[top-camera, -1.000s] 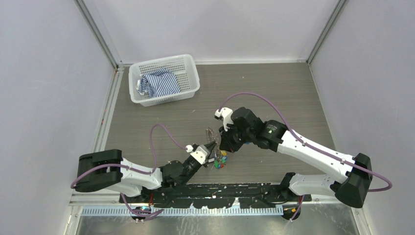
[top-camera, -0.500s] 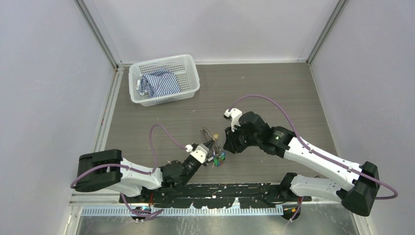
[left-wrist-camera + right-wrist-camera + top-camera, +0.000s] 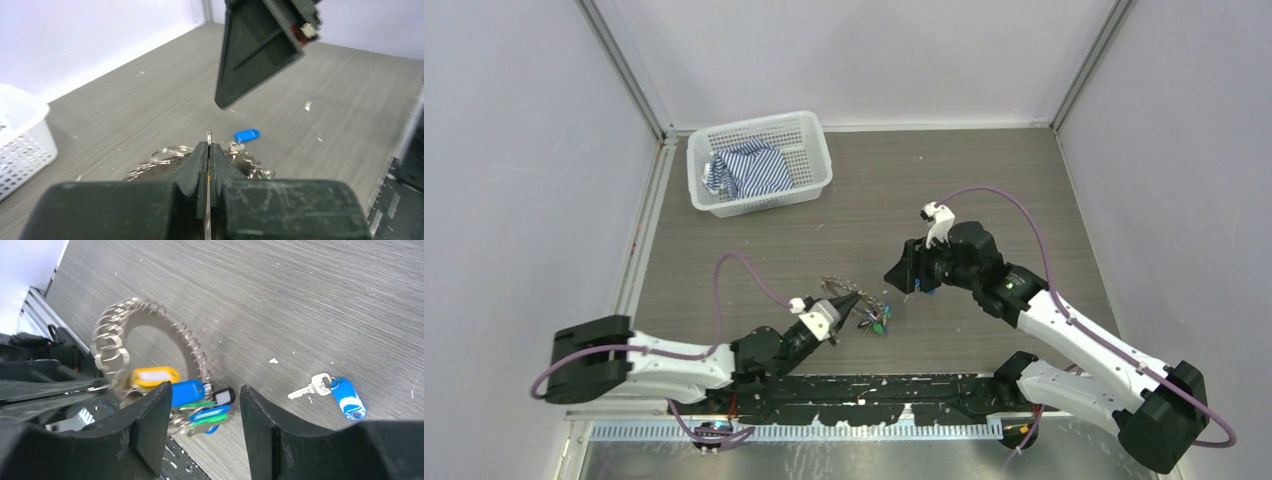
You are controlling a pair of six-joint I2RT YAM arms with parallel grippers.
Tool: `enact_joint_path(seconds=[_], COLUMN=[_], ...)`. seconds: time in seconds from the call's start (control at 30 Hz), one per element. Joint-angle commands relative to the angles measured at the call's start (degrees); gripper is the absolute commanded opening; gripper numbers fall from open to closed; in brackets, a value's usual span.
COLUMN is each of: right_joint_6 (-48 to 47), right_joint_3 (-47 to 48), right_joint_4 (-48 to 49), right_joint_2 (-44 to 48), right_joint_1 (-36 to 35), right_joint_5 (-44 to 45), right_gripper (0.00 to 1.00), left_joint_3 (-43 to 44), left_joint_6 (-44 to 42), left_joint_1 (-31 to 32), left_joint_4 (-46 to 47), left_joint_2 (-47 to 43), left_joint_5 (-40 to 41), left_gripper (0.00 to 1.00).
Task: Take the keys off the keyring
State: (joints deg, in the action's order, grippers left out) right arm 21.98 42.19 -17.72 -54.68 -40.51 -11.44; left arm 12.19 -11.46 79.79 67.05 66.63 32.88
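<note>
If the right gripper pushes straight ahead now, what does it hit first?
Most likely the bunch of tagged keys hanging on the keyring, framed between the right gripper's open jaws; depth is hard to judge.

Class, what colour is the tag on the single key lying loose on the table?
Blue; the tag shows best in the right wrist view.

1. A white mesh basket stands in the upper left of the top view, on the grey wood-grain table. Its corner also shows at the left edge of the left wrist view.
2. A blue-and-white striped cloth lies crumpled inside the basket.
3. Small white specks dot the tabletop.
4. Pale walls enclose three sides.
</note>
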Motion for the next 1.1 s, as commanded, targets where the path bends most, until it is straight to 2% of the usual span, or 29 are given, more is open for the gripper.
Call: enact_joint_path(seconds=[0.0,0.1,0.17,0.23,0.33,0.53,0.67,0.77,0.9,0.97,1.07], right_joint_6=[6.33,10.25,11.21,11.1,10.65,13.41,12.41,11.52,12.14,10.25,5.81], right_joint_3=[-4.48,-9.05,-9.62,-9.13,-7.07,-3.87,-2.36,-2.98,-6.72,-7.24,-7.92], right_joint_4=[11.12,17.01,17.46,17.45,16.34,16.23,14.39,13.31,16.76,17.32,17.51], right_joint_2=[2.56,2.48,1.47,1.11,-0.12,-3.99,-4.29,-4.72,-5.2,-5.09,-5.69], right_joint_1=[3.18,3.67,4.01,4.33,6.9,16.47,19.97,19.95,19.26,16.74,9.84], right_joint_5=[-7.95,-8.29,-7.58,-5.35,-2.26,-3.44,-3.01,-2.98,-6.09,-5.45,0.11], right_gripper=[0.59,0.59,0.59,0.59,0.6,0.62,0.64,0.64,0.64,0.64,0.64], left_joint_3=[-0.14,-0.33,1.66,4.26,10.69,22.41,27.19,23.15,15.19,11.64,7.56], left_joint_6=[7.66,13.93,14.84,14.53,13.52,15.67,16.68,22.16,26.63,28.5,30.02], left_joint_1=[-3.46,-7.14,-9.12,-10.52,-13.61,-22.6,-23.05,-22.61,-20.96,-20.49,-20.21], left_joint_4=[-15.74,-24.98,-30.84,-32.72,-36.24,-31.77,-33.13,-34.23,-33.17,-31.29,-30.41], left_joint_2=[-14.95,-20.89,-22.3,-21.65,-16.49,-3.4,0.27,0.74,2.53,3.41,2.71], left_joint_5=[-11.85,-14.51,-15.52,-15.07,-16.05,-26.45,-28.8,-28.22,-26.84,-26.07,-24.17], left_gripper=[0.0,0.0,0.0,0.0,0.0,0.0,0.0,0.0,0.0,0.0,0.0])
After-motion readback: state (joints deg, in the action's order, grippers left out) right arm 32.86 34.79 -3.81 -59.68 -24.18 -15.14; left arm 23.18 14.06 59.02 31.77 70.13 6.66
